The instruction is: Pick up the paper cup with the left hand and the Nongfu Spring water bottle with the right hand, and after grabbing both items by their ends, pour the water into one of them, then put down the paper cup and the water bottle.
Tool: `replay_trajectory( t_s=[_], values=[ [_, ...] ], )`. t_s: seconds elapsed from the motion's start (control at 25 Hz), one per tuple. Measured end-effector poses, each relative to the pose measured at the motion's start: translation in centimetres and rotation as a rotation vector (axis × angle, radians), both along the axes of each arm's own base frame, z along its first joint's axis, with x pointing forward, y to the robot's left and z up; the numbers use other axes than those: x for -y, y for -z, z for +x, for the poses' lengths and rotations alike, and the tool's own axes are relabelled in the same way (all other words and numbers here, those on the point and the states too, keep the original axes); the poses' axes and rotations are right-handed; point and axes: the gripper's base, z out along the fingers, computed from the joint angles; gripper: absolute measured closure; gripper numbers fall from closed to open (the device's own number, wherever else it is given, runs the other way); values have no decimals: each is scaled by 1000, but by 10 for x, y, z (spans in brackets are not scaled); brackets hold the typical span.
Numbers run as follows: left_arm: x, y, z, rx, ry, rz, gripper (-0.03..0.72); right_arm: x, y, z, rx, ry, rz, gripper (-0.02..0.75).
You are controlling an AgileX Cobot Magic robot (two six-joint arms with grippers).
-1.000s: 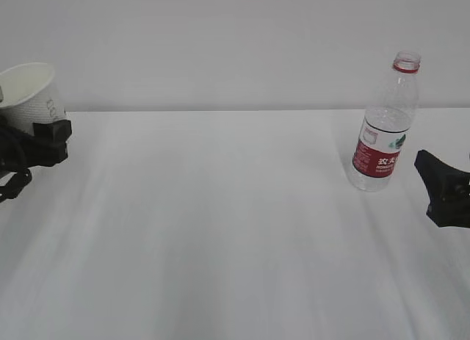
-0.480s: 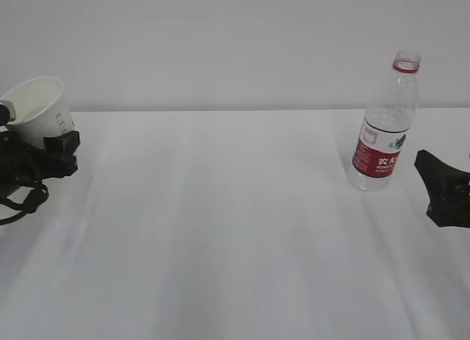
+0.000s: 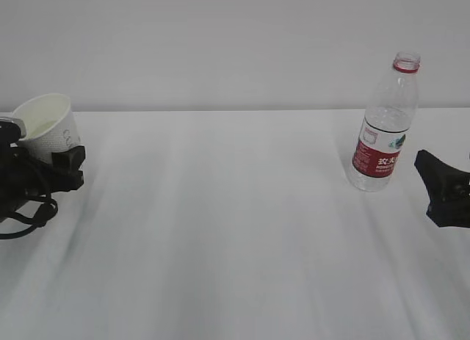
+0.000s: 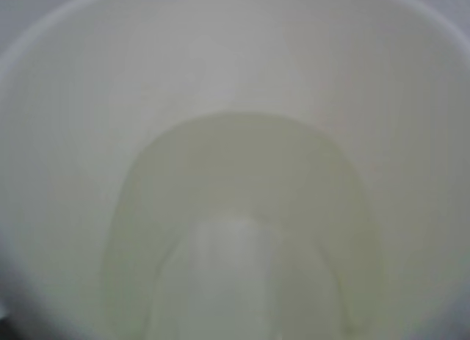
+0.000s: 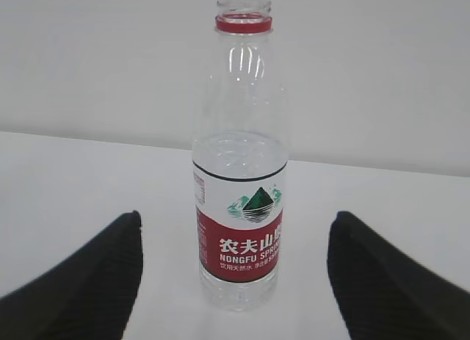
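At the far left, the white paper cup (image 3: 45, 125) leans a little to the left and sits low over the table, with my left gripper (image 3: 55, 158) shut on its lower part. The cup's cream inside (image 4: 235, 98) fills the left wrist view, so the fingers are hidden there. The bottom of the cup looks pale yellowish, and I cannot tell whether water lies in it. The Nongfu Spring water bottle (image 3: 385, 127) stands upright and uncapped on the table at the right, with water up to about the top of its label (image 5: 241, 200). My right gripper (image 5: 233, 230) is open just short of it, one black finger on each side and neither touching.
A white table (image 3: 235, 230) runs across the view, with a plain white wall (image 3: 220, 39) behind it. A black cable (image 3: 29, 208) loops under the left gripper, next to the table's left edge.
My left gripper has come down and slightly to the right with the paper cup, which still leans. The bottle and the right gripper have not moved.
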Motion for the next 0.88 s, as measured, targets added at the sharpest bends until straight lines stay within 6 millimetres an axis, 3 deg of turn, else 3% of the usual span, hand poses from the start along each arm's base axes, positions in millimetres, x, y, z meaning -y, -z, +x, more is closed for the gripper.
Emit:
replay_trajectory(
  t_s=[0.52, 0.88],
  values=[
    [-2, 23, -1, -69, -28, 3, 186, 0, 0, 0, 2, 0, 0, 149],
    [-6, 23, 0, -68, -66, -4, 187, -1, 0, 0, 0, -4, 12, 149]
  ],
)
